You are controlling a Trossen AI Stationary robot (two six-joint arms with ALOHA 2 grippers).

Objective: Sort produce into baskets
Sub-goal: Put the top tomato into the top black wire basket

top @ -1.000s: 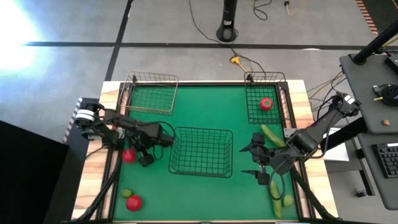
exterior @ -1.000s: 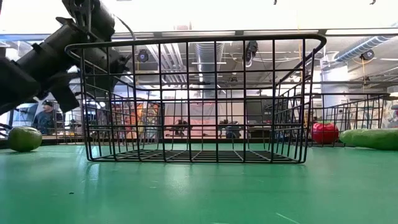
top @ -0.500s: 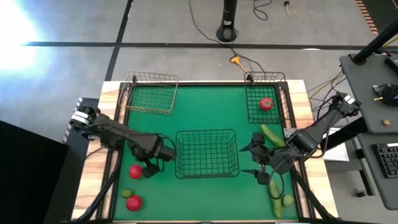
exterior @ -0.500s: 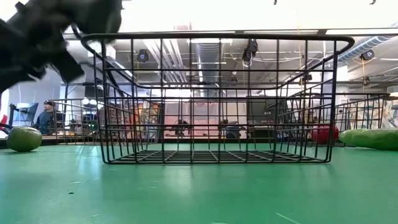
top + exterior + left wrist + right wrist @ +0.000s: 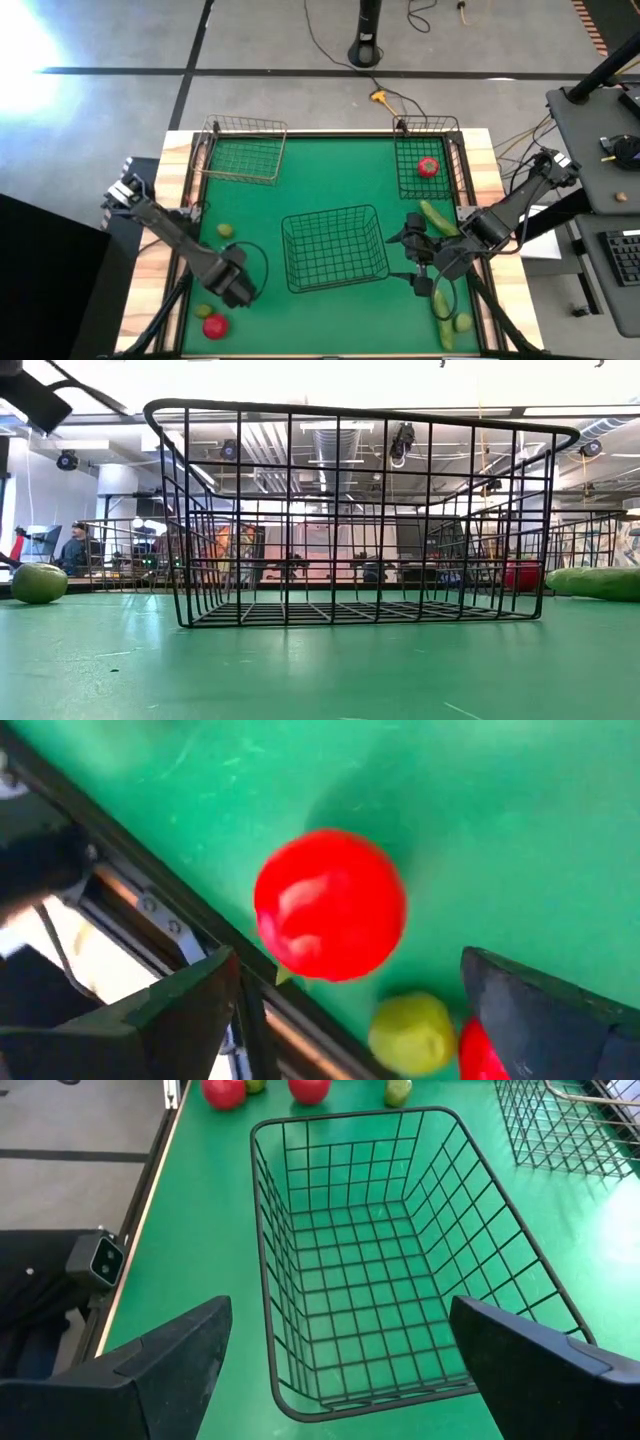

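Note:
My left gripper (image 5: 237,287) is open near the table's near left corner, above a red tomato (image 5: 330,905) that lies on the green mat between its fingers without touching them. A yellow-green lime (image 5: 203,312) and a second tomato (image 5: 213,325) lie just beyond, and another lime (image 5: 225,231) lies farther in. My right gripper (image 5: 412,262) is open and empty beside the large wire basket (image 5: 335,248). A third tomato (image 5: 428,167) sits in the far-right basket (image 5: 410,180). Two cucumbers (image 5: 437,218) (image 5: 443,305) and a lime (image 5: 463,322) lie at the right.
An empty small wire basket (image 5: 240,150) stands at the far left corner. The large basket stands mid-table, turned slightly askew. Wooden rails (image 5: 180,250) border the mat on both sides. Bare mat lies between the far baskets and along the near edge.
My left gripper has swung from beside the large basket toward the table's near edge, ending over the tomato, which has moved toward the near edge too. The large basket has slid a little toward the right and turned slightly.

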